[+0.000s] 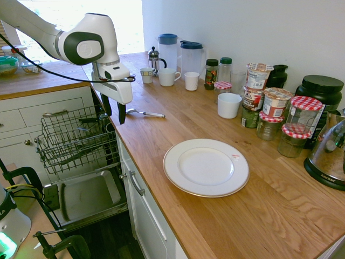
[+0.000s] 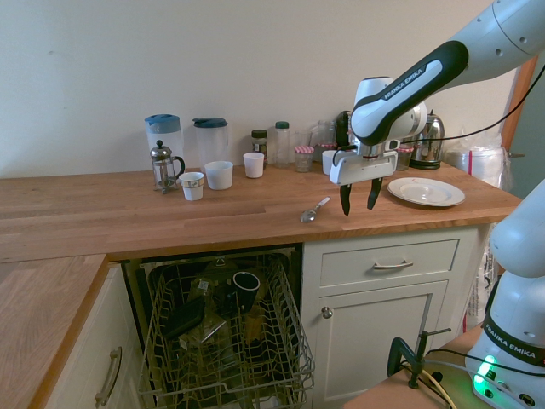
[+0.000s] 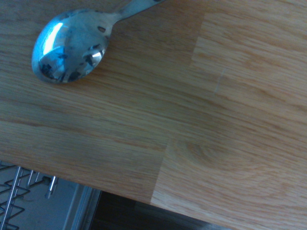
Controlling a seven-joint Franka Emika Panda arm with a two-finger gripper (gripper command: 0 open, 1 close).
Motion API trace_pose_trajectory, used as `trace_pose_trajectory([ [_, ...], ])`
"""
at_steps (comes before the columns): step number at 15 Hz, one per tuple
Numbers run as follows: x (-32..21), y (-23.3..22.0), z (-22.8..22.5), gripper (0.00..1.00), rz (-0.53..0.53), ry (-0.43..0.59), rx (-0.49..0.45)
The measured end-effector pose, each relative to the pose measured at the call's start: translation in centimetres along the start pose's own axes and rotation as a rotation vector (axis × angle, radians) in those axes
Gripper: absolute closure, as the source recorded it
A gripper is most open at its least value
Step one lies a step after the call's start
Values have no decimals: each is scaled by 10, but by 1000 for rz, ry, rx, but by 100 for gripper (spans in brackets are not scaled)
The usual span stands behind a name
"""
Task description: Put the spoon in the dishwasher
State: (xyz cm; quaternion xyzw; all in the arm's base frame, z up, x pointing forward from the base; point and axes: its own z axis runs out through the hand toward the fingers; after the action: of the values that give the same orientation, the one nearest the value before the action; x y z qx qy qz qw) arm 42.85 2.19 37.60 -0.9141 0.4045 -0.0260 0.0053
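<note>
Spoon (image 1: 145, 113) lies flat on the wooden tabletop (image 1: 215, 216) near its front edge, bowl toward the dishwasher (image 1: 75, 140) side. End effector (image 1: 114, 112) hangs high over the counter near the spoon, fingers spread, grasping nothing. Dishwasher rack pulled out below, door down. White plate (image 1: 206, 167) well apart.

Bare counter (image 1: 161, 135) rings the spoon (image 1: 145, 113) (plate (image 1: 206, 167) well apart); the dishwasher (image 2: 223, 336) rack gapes below.
</note>
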Motion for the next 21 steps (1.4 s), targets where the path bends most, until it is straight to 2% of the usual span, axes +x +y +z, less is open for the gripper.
trace_pose_trajectory([
  [2, 0, -1, 1, 0, 3, -3, 3],
  [4, -2, -8, -4, 0, 61, -28, 33],
  [8, 1, -39, -19, 0, 306, -61, 30],
  [12, 18, -80, -16, 0, 585, -57, 31],
  [17, 30, -108, 5, 0, 917, -2, -3],
  [19, 32, -117, 13, 0, 1021, 38, -14],
  [21, 37, -121, 19, 0, 1065, 48, -11],
])
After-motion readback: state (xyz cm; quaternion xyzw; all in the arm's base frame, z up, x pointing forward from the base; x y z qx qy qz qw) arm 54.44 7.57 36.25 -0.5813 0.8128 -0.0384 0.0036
